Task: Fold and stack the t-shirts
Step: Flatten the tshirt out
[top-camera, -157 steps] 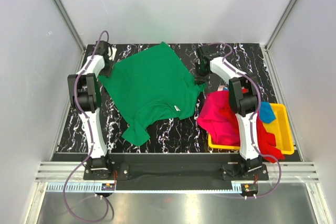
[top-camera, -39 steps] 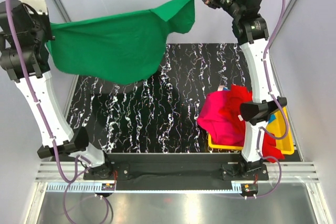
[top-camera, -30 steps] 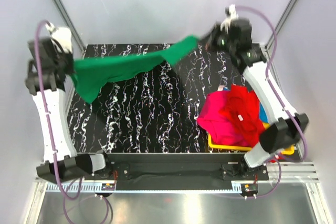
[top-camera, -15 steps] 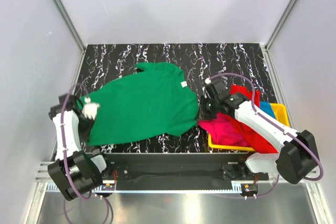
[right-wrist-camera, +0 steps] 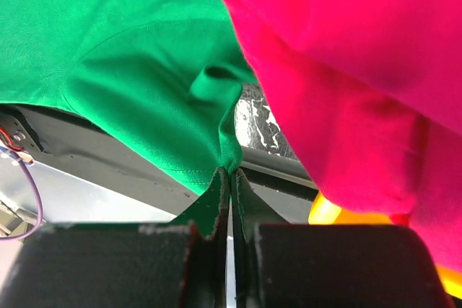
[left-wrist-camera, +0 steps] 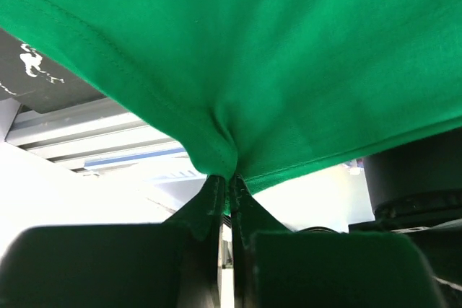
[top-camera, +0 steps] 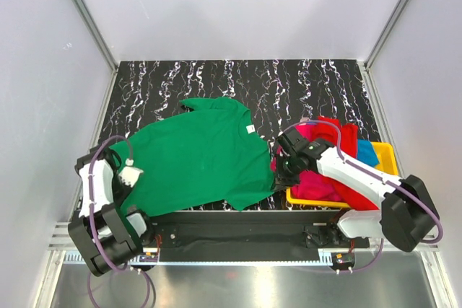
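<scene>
Your green t-shirt (top-camera: pixel 202 153) lies spread almost flat across the near-middle of the tabletop (top-camera: pixel 303 81). The left jaws are clamped tight on its near-left edge. The right jaws are pinched closed on a fold at its near-right corner. Just right of it, the magenta-pink t-shirt (top-camera: pixel 315 185), red t-shirt (top-camera: pixel 343 135) and blue t-shirt (top-camera: pixel 368 153) are heaped in the yellow tray (top-camera: pixel 393 177).

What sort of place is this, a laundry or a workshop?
Probably a lab test cell for robots, not a laundry: plain white walls enclose a black marbled table, a left arm and right arm are bolted at its near edge, and both pinch one green t-shirt.
</scene>
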